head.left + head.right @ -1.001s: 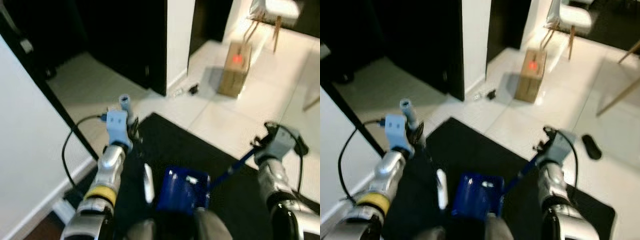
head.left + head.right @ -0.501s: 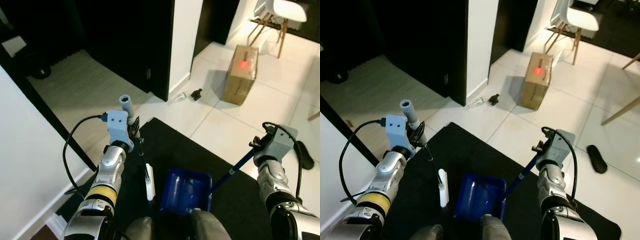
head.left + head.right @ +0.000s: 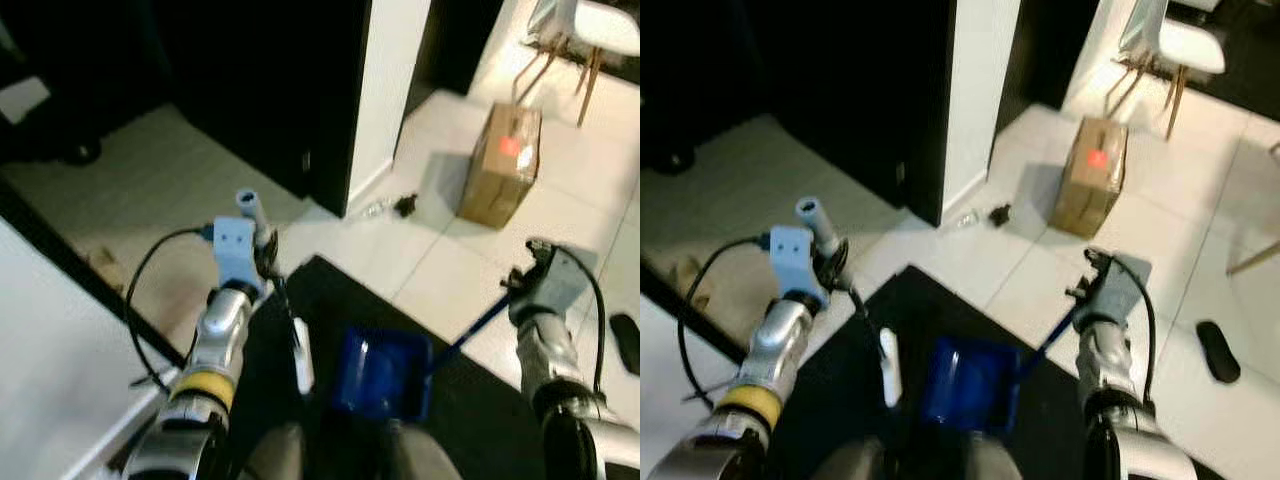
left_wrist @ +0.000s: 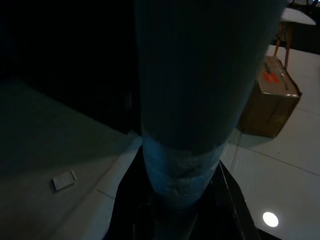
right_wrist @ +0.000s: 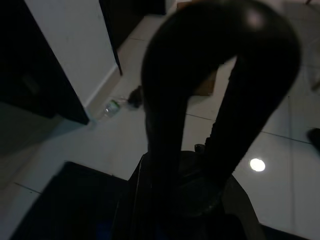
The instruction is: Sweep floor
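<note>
— Any writing legible?
— No; the brown cardboard box (image 3: 500, 165) bears only a red label, too blurred.
— And the grippers?
— Left gripper (image 3: 262, 255) clamps the white-headed brush (image 3: 301, 352); right gripper (image 3: 520, 283) clamps the blue dustpan (image 3: 382, 372) handle, over the black mat (image 3: 940, 310).

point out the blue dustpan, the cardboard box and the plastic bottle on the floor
blue dustpan (image 3: 380, 373), left eye view, middle of its pan
cardboard box (image 3: 1092, 178), right eye view, its top face
plastic bottle (image 5: 111, 107), right wrist view, its body on the tile
</note>
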